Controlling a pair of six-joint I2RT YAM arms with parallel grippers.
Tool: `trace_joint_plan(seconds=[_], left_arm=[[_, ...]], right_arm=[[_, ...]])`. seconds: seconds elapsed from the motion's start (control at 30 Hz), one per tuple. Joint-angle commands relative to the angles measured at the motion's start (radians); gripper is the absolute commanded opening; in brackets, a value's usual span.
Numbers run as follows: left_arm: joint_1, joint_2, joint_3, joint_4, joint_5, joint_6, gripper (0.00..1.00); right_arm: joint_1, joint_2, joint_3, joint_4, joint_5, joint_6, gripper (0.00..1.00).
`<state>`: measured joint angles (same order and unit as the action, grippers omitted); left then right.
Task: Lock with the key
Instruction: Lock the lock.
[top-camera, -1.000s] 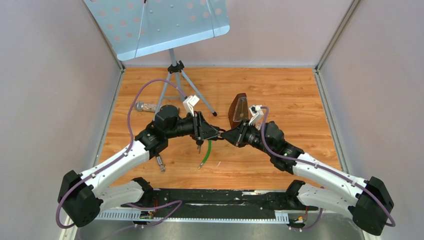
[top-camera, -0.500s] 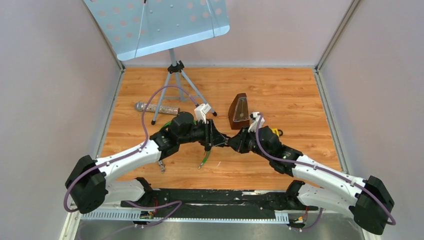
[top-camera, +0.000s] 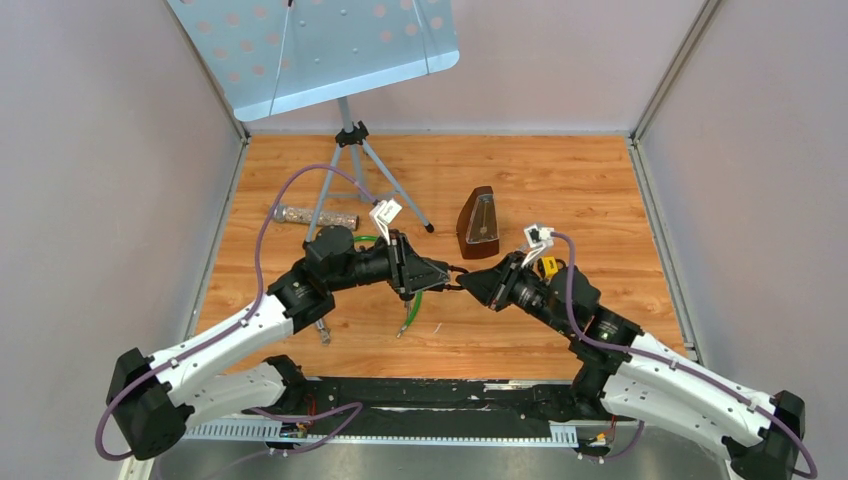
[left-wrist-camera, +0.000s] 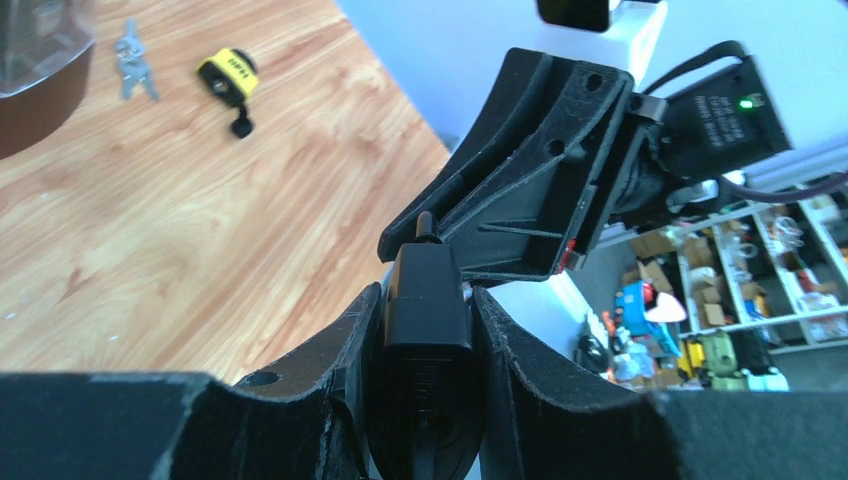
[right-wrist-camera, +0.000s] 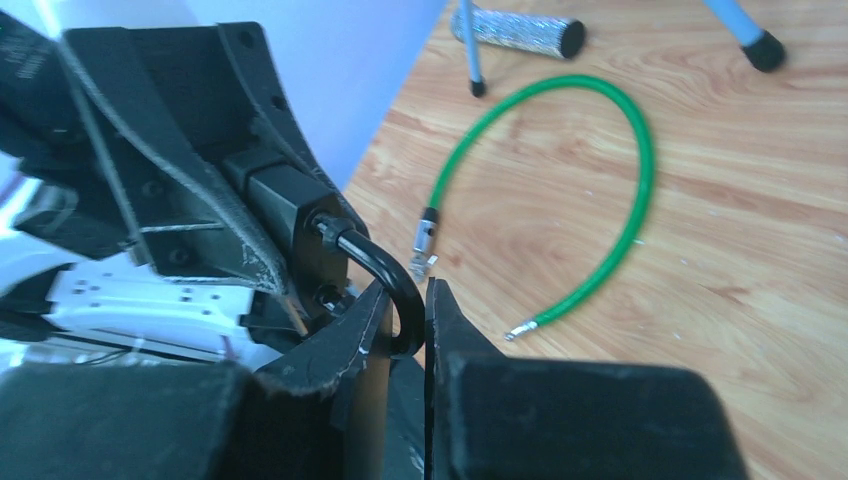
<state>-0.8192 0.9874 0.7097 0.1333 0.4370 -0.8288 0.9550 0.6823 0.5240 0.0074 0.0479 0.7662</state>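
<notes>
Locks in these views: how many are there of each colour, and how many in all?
Black lock: 1, gripped by the left end effector and the right end effector
Yellow lock: 1, lying on the table
Total: 2

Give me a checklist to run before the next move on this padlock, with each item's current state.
1. The left gripper clamps the black padlock by its body: ok.
2. The right gripper pinches the shackle: ok.
3. Free end of the shackle seated in the body: cannot tell, the fingers hide it.
4. Key in hand: not ok; the keys lie on the table beside the yellow lock.
5. Keyhole reachable: cannot tell, not in view.
6. The green cable clear of the padlock: ok, loose on the table.
</notes>
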Motion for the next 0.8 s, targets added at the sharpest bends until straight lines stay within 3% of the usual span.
trace_joint_plan(seconds=[0.0,0.1,0.27,0.5,0.63,0.77], left_arm=[[0.030,0.008,0.037,0.137,0.133,-0.080,0.00],[0.048,0.002,0.048,0.188,0.174,-0.117,0.00],[0.073,-0.018,0.088,0.201,0.231,-0.142,0.00],[0.118,-0.043,0.123,0.184,0.323,-0.154,0.00],[0.131,-0.054,0.131,0.190,0.336,-0.168,0.00],[0.133,-0.060,0.138,0.191,0.339,-0.174,0.00]], right_arm=[[-0.001,-0.047,0.024,0.229,-0.164,0.105,0.00],[-0.012,-0.043,0.040,0.209,-0.190,0.107,0.03],[-0.031,-0.034,0.076,0.123,-0.173,0.103,0.23],[-0.119,-0.089,0.044,0.127,-0.277,0.067,0.71],[-0.183,-0.073,0.044,0.154,-0.393,0.111,0.75],[-0.194,-0.046,0.029,0.249,-0.479,0.160,0.66]])
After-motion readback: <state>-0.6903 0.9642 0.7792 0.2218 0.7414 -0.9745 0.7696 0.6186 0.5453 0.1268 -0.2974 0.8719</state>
